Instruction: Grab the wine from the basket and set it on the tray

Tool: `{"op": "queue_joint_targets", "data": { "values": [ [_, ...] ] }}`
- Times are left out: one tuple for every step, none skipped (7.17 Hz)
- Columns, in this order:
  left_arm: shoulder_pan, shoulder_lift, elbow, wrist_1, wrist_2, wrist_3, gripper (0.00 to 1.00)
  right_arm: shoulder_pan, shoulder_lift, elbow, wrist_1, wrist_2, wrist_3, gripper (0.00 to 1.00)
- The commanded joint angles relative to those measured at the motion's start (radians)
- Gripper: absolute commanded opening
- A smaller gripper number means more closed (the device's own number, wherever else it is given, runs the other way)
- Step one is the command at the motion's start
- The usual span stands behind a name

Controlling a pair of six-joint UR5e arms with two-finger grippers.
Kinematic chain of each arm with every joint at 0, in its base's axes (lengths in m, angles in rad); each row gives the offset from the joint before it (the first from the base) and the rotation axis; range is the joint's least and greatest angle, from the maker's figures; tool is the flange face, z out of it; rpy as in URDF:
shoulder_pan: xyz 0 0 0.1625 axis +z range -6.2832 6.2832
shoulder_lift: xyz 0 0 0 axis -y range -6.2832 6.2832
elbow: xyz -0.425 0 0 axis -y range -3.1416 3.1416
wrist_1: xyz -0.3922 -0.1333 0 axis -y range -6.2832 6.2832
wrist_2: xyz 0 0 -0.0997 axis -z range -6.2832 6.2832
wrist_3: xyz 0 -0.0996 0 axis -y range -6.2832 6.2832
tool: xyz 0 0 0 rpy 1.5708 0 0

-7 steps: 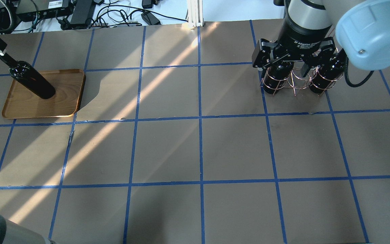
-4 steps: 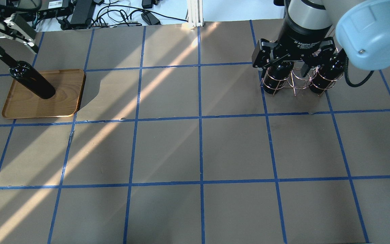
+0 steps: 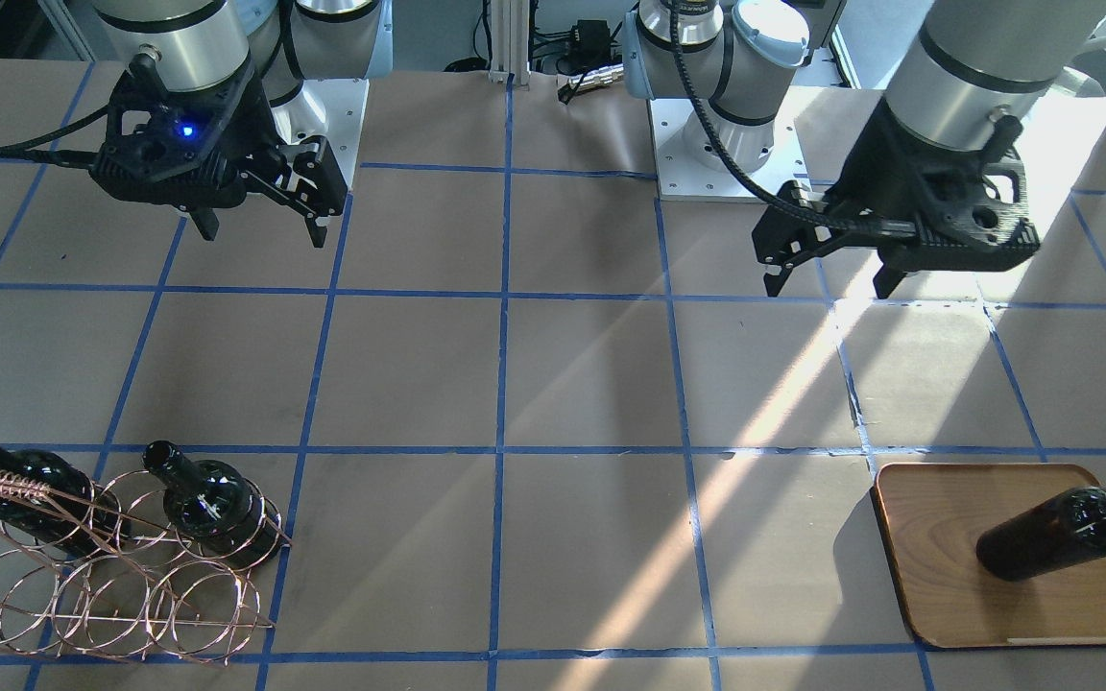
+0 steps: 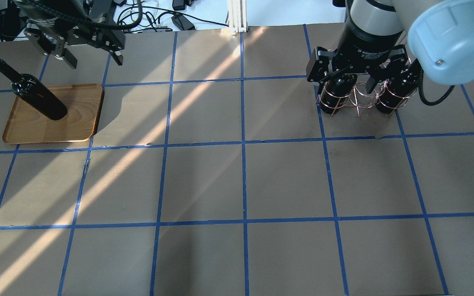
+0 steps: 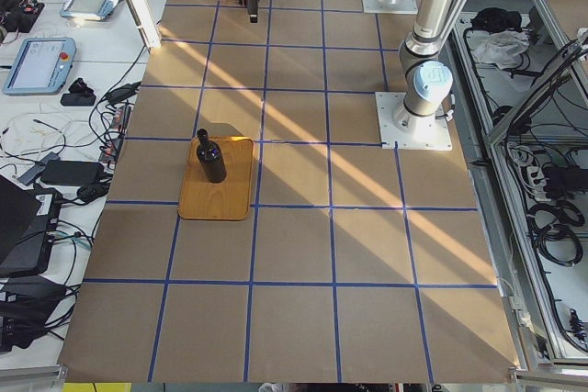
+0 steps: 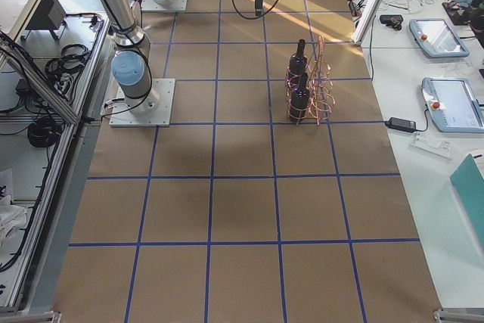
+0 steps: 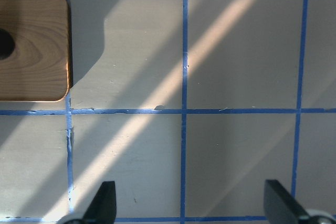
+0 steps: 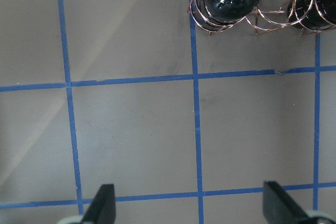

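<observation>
One wine bottle [image 4: 39,96] stands upright on the wooden tray [image 4: 78,119] at the far left; they also show in the front view as bottle [image 3: 1052,533] and tray [image 3: 927,547]. My left gripper [image 4: 95,61] is open and empty, raised to the right of the bottle's neck, apart from it. Its fingers [image 7: 105,203] hang over bare table beside the tray [image 7: 37,51]. The copper wire basket [image 3: 111,595] holds two more bottles [image 3: 212,504] [image 3: 25,485]. My right gripper [image 4: 342,82] hangs open and empty, high above the table on my side of the basket [image 4: 360,100].
Blue tape lines divide the brown table into squares. Cables and power boxes [image 4: 97,16] lie beyond the far edge. A white post [image 4: 237,16] stands at the far middle. Robot bases [image 3: 735,144] stand at the near edge.
My left gripper has moved up and to the right of the bottle's neck. The bottle stays upright on the tray. The right arm has not moved.
</observation>
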Motion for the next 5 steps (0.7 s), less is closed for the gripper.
{"op": "queue_joint_targets", "data": {
  "values": [
    [-0.059,0.026,-0.059,0.057,-0.002,-0.027,1.0,0.0,0.0,0.0,0.0,0.0,0.001,1.0],
    [-0.061,0.035,-0.066,0.059,-0.01,-0.027,1.0,0.0,0.0,0.0,0.0,0.0,0.001,1.0],
    [-0.061,0.041,-0.069,0.057,-0.004,-0.026,1.0,0.0,0.0,0.0,0.0,0.0,0.001,1.0],
    [-0.06,0.043,-0.075,0.057,-0.002,-0.024,1.0,0.0,0.0,0.0,0.0,0.0,-0.001,1.0],
    [-0.06,0.043,-0.076,0.057,-0.001,-0.024,1.0,0.0,0.0,0.0,0.0,0.0,-0.001,1.0]
  ]
}}
